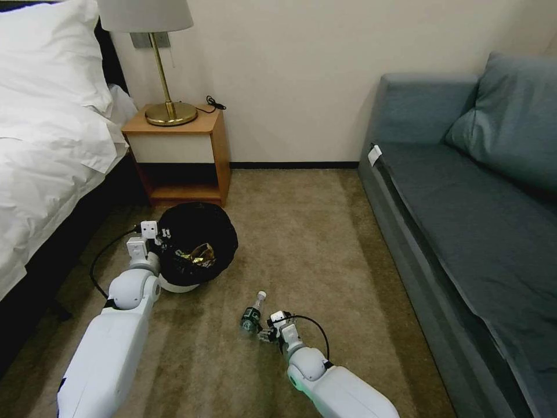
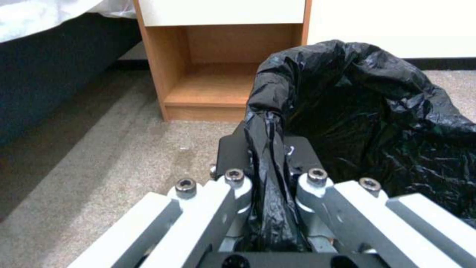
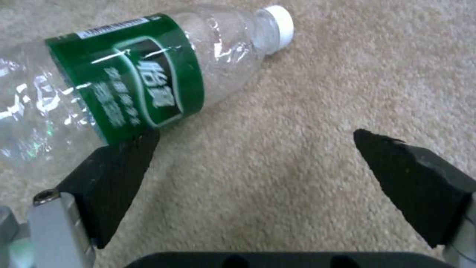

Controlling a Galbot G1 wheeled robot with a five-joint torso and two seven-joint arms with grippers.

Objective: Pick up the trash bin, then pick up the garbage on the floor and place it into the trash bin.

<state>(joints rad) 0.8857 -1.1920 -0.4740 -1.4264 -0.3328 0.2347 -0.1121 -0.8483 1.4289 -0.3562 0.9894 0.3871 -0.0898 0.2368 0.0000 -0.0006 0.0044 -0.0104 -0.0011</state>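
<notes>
The trash bin (image 1: 197,241), white with a glossy black liner (image 2: 377,111), sits tilted just in front of the nightstand. My left gripper (image 1: 156,235) (image 2: 267,149) is shut on its left rim, with the bag pinched between the fingers. A shiny gold-brown packet (image 1: 200,254) lies inside the bin. On the carpet lies a piece of garbage, a clear plastic bottle (image 1: 253,313) (image 3: 129,82) with a green label and white cap. My right gripper (image 1: 264,334) (image 3: 255,136) is low beside it and open. One fingertip (image 3: 134,149) touches the label edge, and the bottle is outside the gap.
A wooden nightstand (image 1: 180,151) with a brass lamp (image 1: 165,69) stands against the back wall. The bed (image 1: 46,145) runs along the left and a grey-blue sofa (image 1: 464,203) along the right. Tan carpet (image 1: 313,232) lies open between them.
</notes>
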